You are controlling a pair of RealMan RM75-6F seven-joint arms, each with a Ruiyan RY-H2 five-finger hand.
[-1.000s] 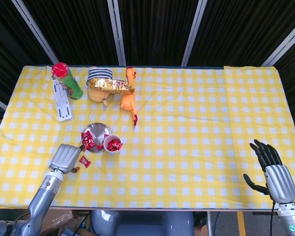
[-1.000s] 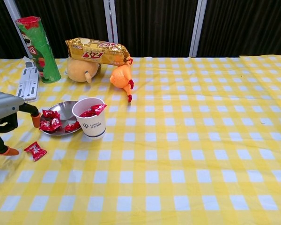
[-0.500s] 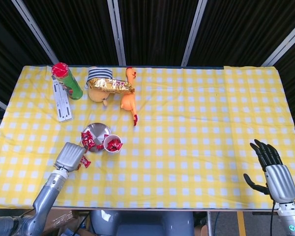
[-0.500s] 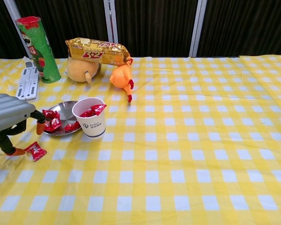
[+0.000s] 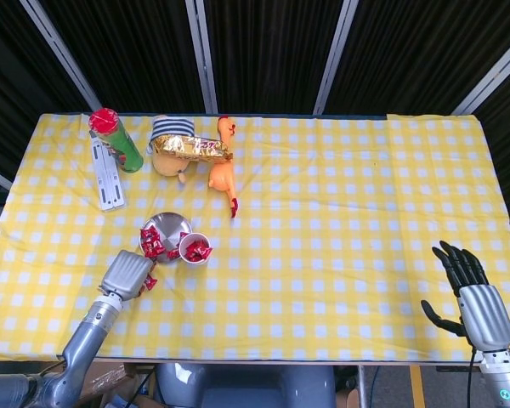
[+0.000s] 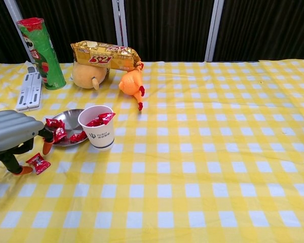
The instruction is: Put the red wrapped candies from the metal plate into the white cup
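Left robot hand (image 6: 12,136) over stray red candy (image 6: 38,162), lower left.
Fingers apart, nothing held; right robot hand (image 5: 469,289) spread, empty; white cup (image 6: 98,126) beside metal plate (image 6: 70,119).

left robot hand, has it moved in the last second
Yes. The left robot hand has moved down to the table, over the stray candy.

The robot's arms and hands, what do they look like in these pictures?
Both arms are grey metal tubes. The left hand has a ribbed silver-grey back, dark fingers and orange fingertips. The right hand has the same silver back with black fingers; a thin dark cable runs beside its wrist, and a small teal mark sits lower on that forearm.
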